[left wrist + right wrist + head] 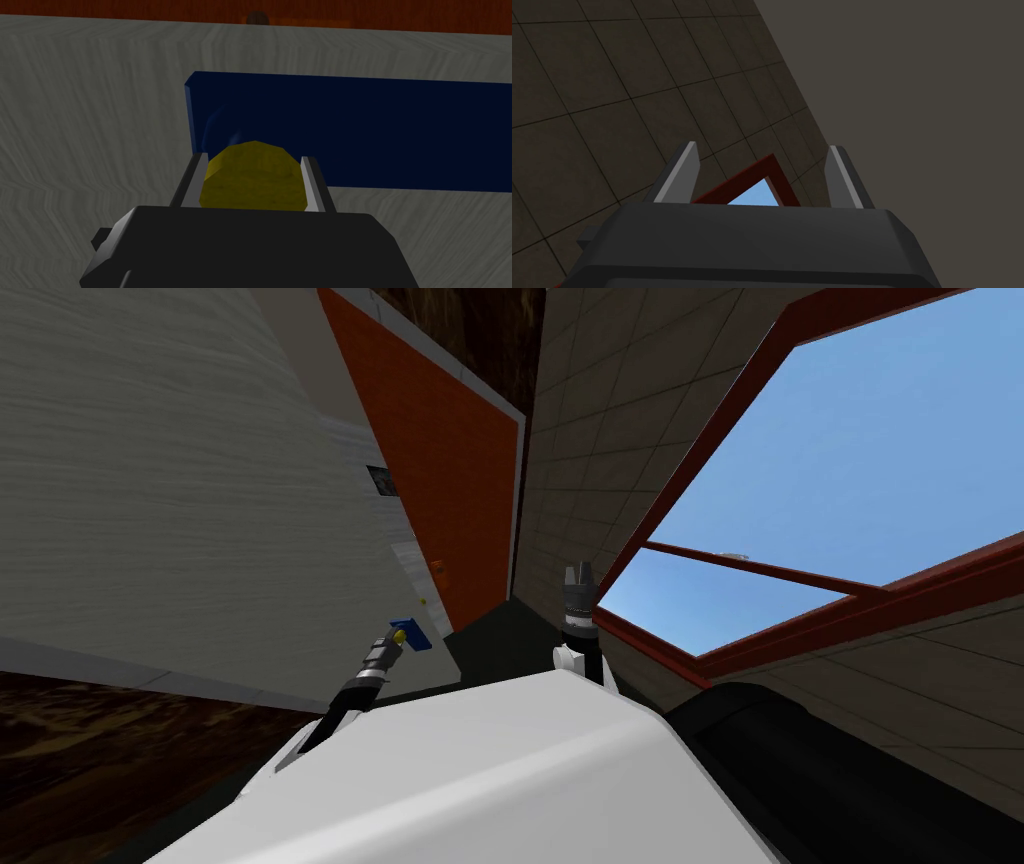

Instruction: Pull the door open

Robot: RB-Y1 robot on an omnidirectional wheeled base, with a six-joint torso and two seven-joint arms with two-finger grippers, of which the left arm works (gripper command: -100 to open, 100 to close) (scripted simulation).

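the left pincer (pixel 254 160) is closed on the yellow knob (pixel 252 177), with one finger pressed against each side. the knob sits deep between the fingers, close to the pincer's dark body. it projects from a dark blue plate (pixel 375 130), which is mounted flat on the grey, wood-grained door (pixel 90 110). in the head view this door is the broad pale panel to our left, and the knob is near one edge of it, at the end of our outstretched left arm. the orange door (pixel 440 458) farther off is not the one we hold. the right pincer (pixel 762 150) is open and empty, held upright beside the chest, well apart from the grey door. we judge the grip to be made and the pull not yet done. the main risk is slip: the knob is rounded, and the thin fingers hold it by the sides only, so a pull straight along the fingers may draw them off it. a second risk is a pull line that does not follow the door's arc about its hinge, which would twist the knob in the grip or load the wrist. a third risk is our own body: we stand close to the panel, so it may strike the chest or left forearm as it swings, unless the base backs off.
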